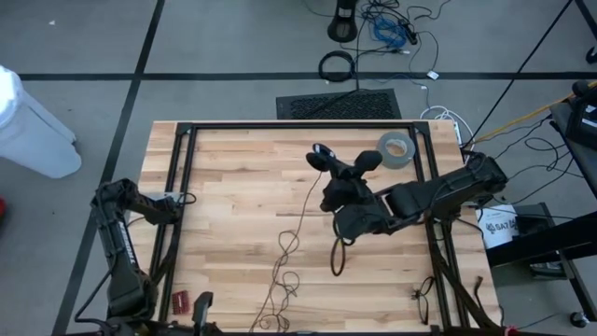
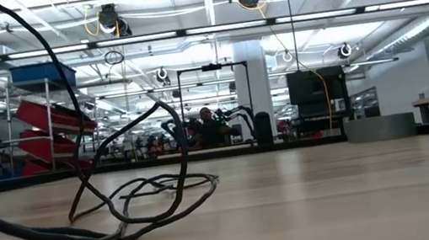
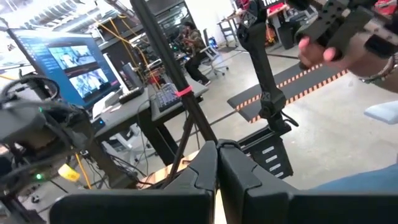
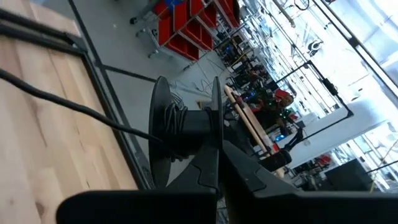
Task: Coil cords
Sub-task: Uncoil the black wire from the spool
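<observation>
The cord (image 1: 303, 210) is one very thin black wire. It runs from a black spool (image 1: 345, 168) down the table's middle to loose loops (image 1: 280, 285) lying near the front edge. The low view shows these loops (image 2: 141, 201) on the wood, with one strand rising up and away. My right gripper (image 1: 338, 194) is over the table's middle, shut at the spool (image 4: 183, 130), which has wire wound on its hub. My left gripper (image 1: 182, 199) hangs at the table's left edge, shut (image 3: 217, 168) on nothing and facing out into the room. My right gripper's shut fingers (image 4: 208, 165) meet the spool at the rim of its nearer flange (image 4: 214, 106). The fingers themselves hide the exact place of contact. They come at it about level, from the table's right. The spool is held above the table, and the cord (image 4: 74, 106) trails off it down to the wood.
A grey tape roll (image 1: 396, 149) lies at the far right of the table. A black metal frame (image 1: 298, 124) runs round the tabletop. A small red thing (image 1: 180, 301) lies at the front left. A person's hand (image 3: 339, 34) shows beyond the table.
</observation>
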Robot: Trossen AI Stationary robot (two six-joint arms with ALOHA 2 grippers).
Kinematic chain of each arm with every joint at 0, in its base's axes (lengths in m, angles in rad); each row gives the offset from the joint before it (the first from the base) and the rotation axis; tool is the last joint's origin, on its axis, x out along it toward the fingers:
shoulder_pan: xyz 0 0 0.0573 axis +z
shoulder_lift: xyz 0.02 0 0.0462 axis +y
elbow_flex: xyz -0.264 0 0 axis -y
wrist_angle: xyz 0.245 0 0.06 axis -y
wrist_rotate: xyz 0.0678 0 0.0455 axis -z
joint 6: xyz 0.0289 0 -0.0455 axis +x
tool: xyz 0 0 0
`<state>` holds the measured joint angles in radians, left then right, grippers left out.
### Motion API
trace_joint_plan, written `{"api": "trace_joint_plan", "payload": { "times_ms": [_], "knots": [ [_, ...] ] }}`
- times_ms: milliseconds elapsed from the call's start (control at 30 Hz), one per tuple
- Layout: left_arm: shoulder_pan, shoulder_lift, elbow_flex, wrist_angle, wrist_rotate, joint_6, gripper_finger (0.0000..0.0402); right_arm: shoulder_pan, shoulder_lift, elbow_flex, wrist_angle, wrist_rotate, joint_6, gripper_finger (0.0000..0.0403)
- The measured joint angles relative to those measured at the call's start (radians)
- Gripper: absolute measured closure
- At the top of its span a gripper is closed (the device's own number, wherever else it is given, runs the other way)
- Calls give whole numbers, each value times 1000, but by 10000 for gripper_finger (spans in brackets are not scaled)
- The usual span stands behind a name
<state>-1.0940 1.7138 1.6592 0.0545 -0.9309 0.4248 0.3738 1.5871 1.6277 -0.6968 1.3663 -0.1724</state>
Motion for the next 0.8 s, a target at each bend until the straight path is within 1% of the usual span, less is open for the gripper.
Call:
{"api": "trace_joint_plan", "payload": {
  "times_ms": [67,233,500,667,800],
  "knots": [
    [17,0,0,-22,19,-4,392,11,-16,0,16,0,0,403],
    [80,0,0,-103,90,-80,392,56,-60,0,114,0,-53,403],
    [202,0,0,-269,173,-220,392,177,-111,0,321,-1,-205,403],
    [261,0,0,-365,155,-283,392,252,-130,0,413,-8,-265,403],
    [294,0,0,-462,63,-311,392,317,-135,0,435,-8,-263,403]
  ]
}}
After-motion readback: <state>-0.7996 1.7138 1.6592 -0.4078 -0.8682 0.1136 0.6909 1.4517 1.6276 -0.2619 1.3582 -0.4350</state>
